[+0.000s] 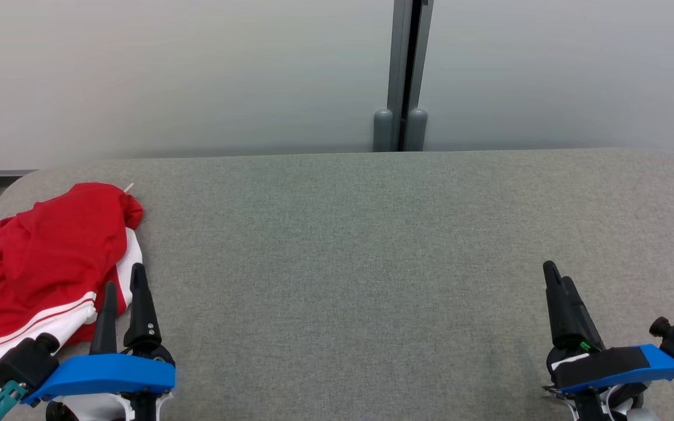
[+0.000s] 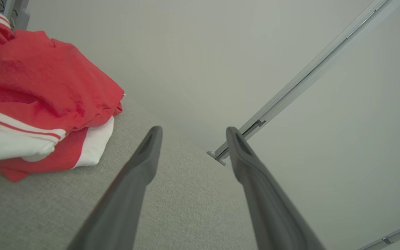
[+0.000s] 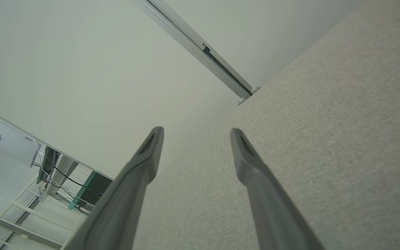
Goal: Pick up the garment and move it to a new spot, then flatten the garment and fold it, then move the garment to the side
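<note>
You see the crumpled red-and-white garment point(image 1: 44, 257) lying at the table's point(image 1: 372, 245) left end. Your left gripper point(image 1: 123, 279) hovers over that same end, jaws apart, empty. Your right gripper point(image 1: 559, 278), jaws apart too, hangs over the table's right end.

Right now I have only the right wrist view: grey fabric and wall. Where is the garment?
Observer: In the head view the red and white garment lies at the left end of the grey surface.
Operator: Does the left pincer hold it?
Observer: No. The left pincer is open and empty, the garment off to its left.
Operator: Folded yet?
Observer: No, it is bunched in a heap, striped white trim along its near edge.
</note>
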Motion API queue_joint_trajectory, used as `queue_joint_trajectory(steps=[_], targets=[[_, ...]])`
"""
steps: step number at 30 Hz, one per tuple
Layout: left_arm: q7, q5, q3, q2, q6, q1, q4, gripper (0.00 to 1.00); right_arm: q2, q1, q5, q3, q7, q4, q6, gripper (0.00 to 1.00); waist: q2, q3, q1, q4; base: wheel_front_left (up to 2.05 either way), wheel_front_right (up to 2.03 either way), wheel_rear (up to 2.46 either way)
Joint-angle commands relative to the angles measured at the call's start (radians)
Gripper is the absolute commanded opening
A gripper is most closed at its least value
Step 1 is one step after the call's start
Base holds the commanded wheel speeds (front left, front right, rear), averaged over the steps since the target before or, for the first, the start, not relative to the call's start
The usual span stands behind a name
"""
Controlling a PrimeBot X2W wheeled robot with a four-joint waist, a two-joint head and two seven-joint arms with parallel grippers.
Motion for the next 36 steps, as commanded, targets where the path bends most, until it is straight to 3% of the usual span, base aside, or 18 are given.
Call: queue_joint_trajectory(steps=[1,16,36], targets=[[-0.014,0.053,-0.01,0.01,0.008,-0.011,-0.008,1.0,-0.008,-0.001,-0.048,0.006,-0.013,-0.011,0.003,1.0,0.0,0.0,0.0,0.001,0.0,0.0,0.0],[-0.057,0.258,-0.051,0.033,0.033,-0.012,0.012,1.0,-0.009,0.002,-0.253,0.017,-0.057,0.003,0.003,1.0,0.0,-0.001,0.0,0.006,0.0,0.0,0.0],[-0.106,0.446,-0.086,0.046,0.061,-0.019,0.062,1.0,-0.011,-0.003,-0.466,0.023,-0.104,0.068,0.003,1.0,0.0,-0.003,0.0,0.013,0.0,0.0,0.0]])
